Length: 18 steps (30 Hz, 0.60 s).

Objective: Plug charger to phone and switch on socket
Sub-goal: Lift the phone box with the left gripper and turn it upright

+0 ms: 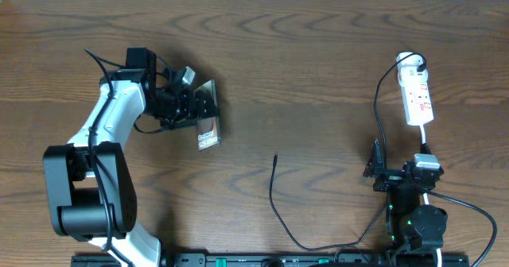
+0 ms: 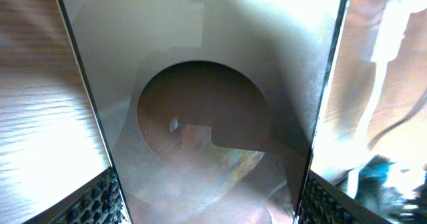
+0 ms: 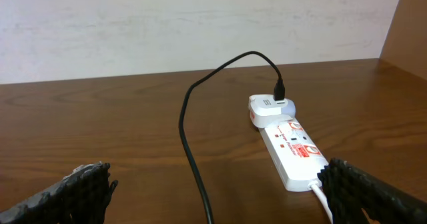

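– Where's the phone right now?
– Over on the left of the table (image 1: pixel 318 44). The left gripper (image 1: pixel 195 106) is clamped on the phone (image 1: pixel 208 132). From its wrist, the glossy slab fills the gap between the two fingers (image 2: pixel 100 199), one at each side edge. It's tilted, with the lettering end toward the near side. Whether it touches the wood, I can't tell.
– And the charger?
– The charger (image 1: pixel 273 189) lies loose on the table. Its plug tip (image 1: pixel 275 156) sits mid-table, right of the phone and well apart from it, with no gripper on it. The cable loops toward the near edge, then runs up the right side into a white adapter (image 3: pixel 267 108) at the far end of the socket (image 1: pixel 417 96).
– The right arm?
– The right gripper (image 3: pixel 217 177) is spread wide and holds nothing. It sits on the near side of the socket, facing it. The black cable passes along the table between its fingers, and the strip's white cord (image 3: pixel 322 196) runs by the right-hand finger.
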Available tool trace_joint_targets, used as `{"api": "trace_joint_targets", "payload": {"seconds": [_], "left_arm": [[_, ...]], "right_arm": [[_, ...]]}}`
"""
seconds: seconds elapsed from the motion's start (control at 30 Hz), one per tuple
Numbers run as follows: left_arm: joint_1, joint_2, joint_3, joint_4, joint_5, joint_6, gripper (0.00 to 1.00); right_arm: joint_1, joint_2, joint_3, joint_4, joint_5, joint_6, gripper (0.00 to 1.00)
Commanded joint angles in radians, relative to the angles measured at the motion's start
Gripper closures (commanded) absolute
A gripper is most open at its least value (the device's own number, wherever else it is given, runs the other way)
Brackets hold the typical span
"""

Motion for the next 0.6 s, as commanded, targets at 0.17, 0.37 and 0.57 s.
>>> {"api": "trace_joint_targets", "payload": {"seconds": [0.17, 0.37, 0.57], "left_arm": [[0.002, -0.021, 0.003, 0.003, 0.245, -0.378, 0.93], [0.002, -0.021, 0.003, 0.003, 0.410, -0.580, 0.93], [0.002, -0.021, 0.003, -0.001, 0.509, -0.873, 0.93]], "right_arm": [[0.005, 0.000, -0.001, -0.004, 0.008, 0.009, 0.01], [0.005, 0.000, -0.001, -0.004, 0.008, 0.009, 0.01], [0.005, 0.000, -0.001, -0.004, 0.008, 0.009, 0.01]]}}
